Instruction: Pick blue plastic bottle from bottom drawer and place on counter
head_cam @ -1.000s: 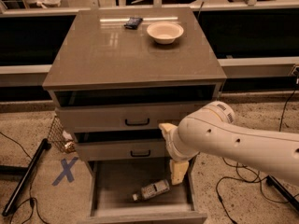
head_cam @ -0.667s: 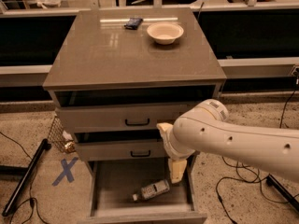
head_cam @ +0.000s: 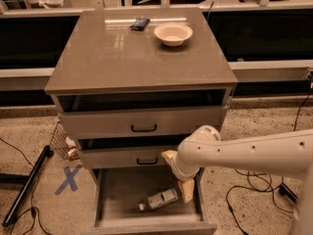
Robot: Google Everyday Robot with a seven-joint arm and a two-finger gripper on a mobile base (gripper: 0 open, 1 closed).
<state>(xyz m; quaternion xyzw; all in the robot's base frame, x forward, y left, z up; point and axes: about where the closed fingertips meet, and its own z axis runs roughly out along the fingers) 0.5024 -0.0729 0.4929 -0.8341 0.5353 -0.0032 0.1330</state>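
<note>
While the white arm [head_cam: 254, 152] reaches in from the right across the cabinet front, the gripper [head_cam: 177, 176] hangs over the right side of the open bottom drawer [head_cam: 120, 192], its beige jaws spread apart and holding nothing; the lower one points down just beside the blue plastic bottle [head_cam: 159, 199]. That bottle lies on its side on the drawer's grey floor, near the front and right of centre, white cap toward the left; its pale label carries print too small to read. Both the top drawer [head_cam: 98, 124] and the middle drawer [head_cam: 107, 158] stand pulled out a little, each with a black handle. On the table [head_cam: 122, 58], the cabinet's glossy grey-brown top, a white bowl [head_cam: 173, 34] sits near the far edge toward the right corner, and a small dark blue packet [head_cam: 140, 23] lies just left of it at the far edge, its writing unreadable. Left of the cabinet, a blue taped X [head_cam: 68, 178] marks the floor.
</note>
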